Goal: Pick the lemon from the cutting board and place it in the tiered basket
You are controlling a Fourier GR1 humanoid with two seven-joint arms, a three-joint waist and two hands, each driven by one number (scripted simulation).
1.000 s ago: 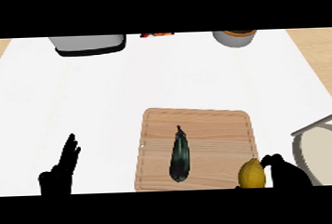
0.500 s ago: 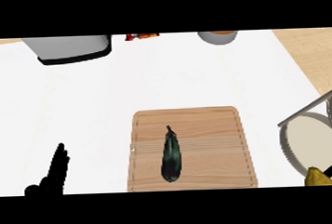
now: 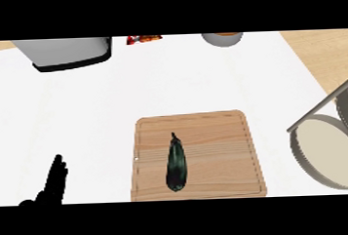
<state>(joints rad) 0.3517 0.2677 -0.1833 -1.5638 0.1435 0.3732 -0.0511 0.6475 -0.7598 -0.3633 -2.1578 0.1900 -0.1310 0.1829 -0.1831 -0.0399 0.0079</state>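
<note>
Tiered basket (image 3: 323, 151) right edge, nothing visible inside; eggplant (image 3: 175, 163) on cutting board (image 3: 221, 137); left hand (image 3: 53, 184) lower left, fingers straight, pressed together.

The tiered basket (image 3: 323, 151) runs off the right edge. The grey appliance (image 3: 65, 52), a red packet (image 3: 143, 38) and a cup (image 3: 222, 38) are cropped at the top. The left hand (image 3: 51, 186) shows only partly.

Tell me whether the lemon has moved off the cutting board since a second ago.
Yes. It sat at the cutting board's lower right corner, then went right toward the tiered basket; now it is out of view.
</note>
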